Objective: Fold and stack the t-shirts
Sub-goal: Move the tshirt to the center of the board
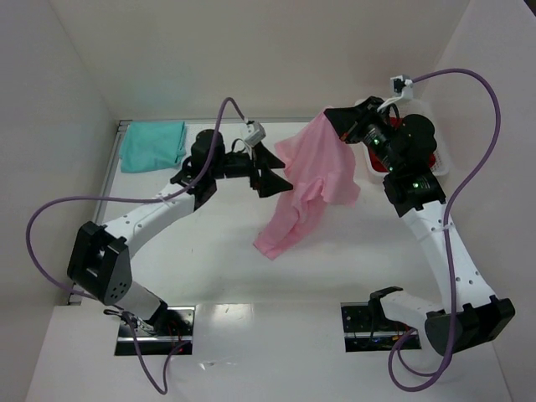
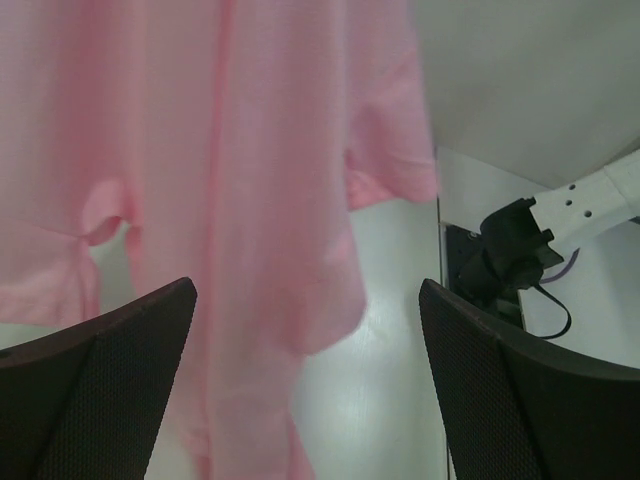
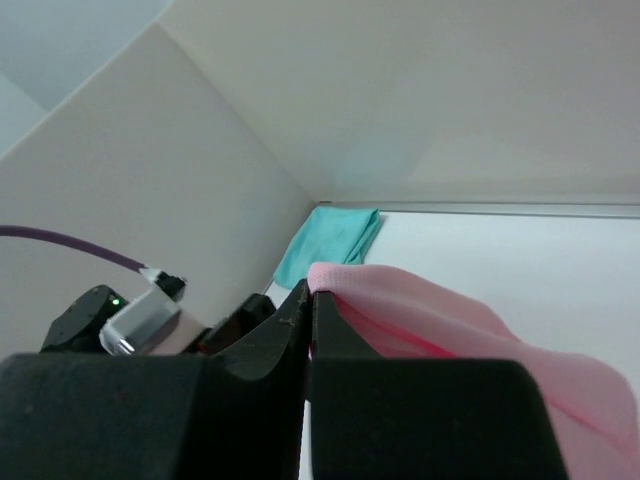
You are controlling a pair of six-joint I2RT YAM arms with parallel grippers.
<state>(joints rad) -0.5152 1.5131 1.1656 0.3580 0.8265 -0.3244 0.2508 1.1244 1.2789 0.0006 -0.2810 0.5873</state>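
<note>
**Top view.** The right gripper (image 1: 337, 117) is pinching the pink t-shirt (image 1: 316, 172) by an upper edge, its jaws pressed together on the cloth. It is holding the shirt aloft, so the cloth is hanging crumpled over the middle of the table (image 1: 201, 268).

The left gripper (image 1: 270, 172) is standing just beside the hanging cloth with its jaws spread wide, gripping nothing (in its wrist view the shirt is hanging beyond the two fingers, apparently not touching them).

The teal t-shirt (image 1: 152, 144) is lying folded flat in the far left corner. A red t-shirt (image 1: 375, 165) is showing, mostly hidden, in a white bin (image 1: 444, 163) under the right arm.

**Progress, as judged.** The teal shirt is looking finished. The pink one is awaiting spreading and folding, the red one is waiting in its bin, and nothing is stacked yet.
</note>
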